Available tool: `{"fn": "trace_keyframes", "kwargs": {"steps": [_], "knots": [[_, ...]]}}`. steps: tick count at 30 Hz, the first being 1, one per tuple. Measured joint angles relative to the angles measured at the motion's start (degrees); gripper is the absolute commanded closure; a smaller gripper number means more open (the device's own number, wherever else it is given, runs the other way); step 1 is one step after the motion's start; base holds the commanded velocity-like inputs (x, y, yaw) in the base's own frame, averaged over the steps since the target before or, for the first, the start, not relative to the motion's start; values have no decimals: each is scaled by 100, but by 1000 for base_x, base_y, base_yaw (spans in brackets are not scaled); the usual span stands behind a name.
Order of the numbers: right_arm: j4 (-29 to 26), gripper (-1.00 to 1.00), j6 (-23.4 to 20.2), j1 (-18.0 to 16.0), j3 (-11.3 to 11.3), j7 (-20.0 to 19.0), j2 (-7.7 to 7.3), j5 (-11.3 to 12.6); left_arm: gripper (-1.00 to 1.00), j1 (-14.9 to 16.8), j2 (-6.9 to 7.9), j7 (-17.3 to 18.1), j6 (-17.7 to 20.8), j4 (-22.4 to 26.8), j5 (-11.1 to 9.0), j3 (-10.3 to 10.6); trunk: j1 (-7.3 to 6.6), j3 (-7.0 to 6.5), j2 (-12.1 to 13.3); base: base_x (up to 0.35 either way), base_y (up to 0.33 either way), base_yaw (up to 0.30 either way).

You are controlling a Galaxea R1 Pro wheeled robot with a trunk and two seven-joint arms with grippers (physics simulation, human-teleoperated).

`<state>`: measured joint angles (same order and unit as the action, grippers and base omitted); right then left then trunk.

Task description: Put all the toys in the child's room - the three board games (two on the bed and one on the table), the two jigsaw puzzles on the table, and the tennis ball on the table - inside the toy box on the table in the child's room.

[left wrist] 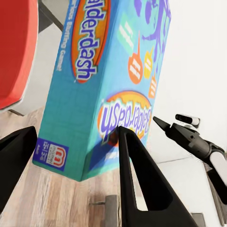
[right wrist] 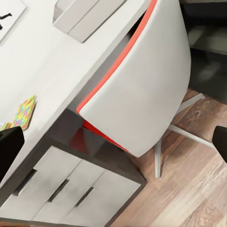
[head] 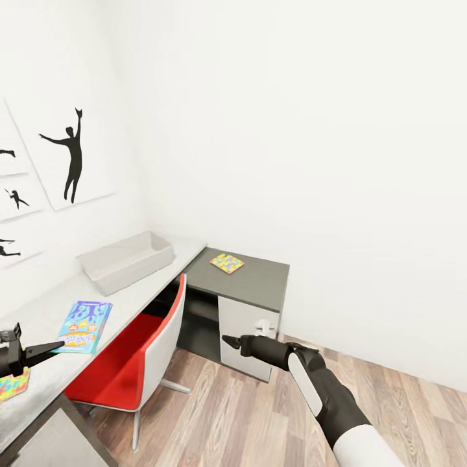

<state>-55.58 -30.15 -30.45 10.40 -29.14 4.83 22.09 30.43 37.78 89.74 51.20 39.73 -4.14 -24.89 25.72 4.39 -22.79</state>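
My left gripper (head: 47, 350) (left wrist: 75, 135) is shut on a blue board game (head: 84, 325) (left wrist: 99, 80), held by its end just above the long pale table (head: 45, 311). Further along the table stands the pale grey toy box (head: 126, 259) (right wrist: 80, 14), with nothing showing inside. One jigsaw puzzle (head: 227, 263) lies on the dark grey side unit (head: 259, 282). Another jigsaw puzzle (head: 13, 384) (right wrist: 22, 113) lies on the table under my left arm. My right gripper (head: 227, 339) (right wrist: 113, 142) hangs open and empty over the floor by the chair. The tennis ball and the bed are out of view.
A red and white swivel chair (head: 139, 353) (right wrist: 142, 85) is pushed against the table's edge between my arms. A white drawer unit (right wrist: 61, 189) sits under the table. Silhouette pictures (head: 71, 155) hang on the left wall. Wood floor (head: 246, 415) lies open to the right.
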Motion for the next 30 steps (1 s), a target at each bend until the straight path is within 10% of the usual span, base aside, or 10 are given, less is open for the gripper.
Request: {"fn": "trace_keyframes", "kwargs": {"steps": [30], "knots": [[11,-100,23,0,24,9,8,-4,100,0,-1,-1,-9,-2,6,-75,0,135,0,329,-79,178]]}}
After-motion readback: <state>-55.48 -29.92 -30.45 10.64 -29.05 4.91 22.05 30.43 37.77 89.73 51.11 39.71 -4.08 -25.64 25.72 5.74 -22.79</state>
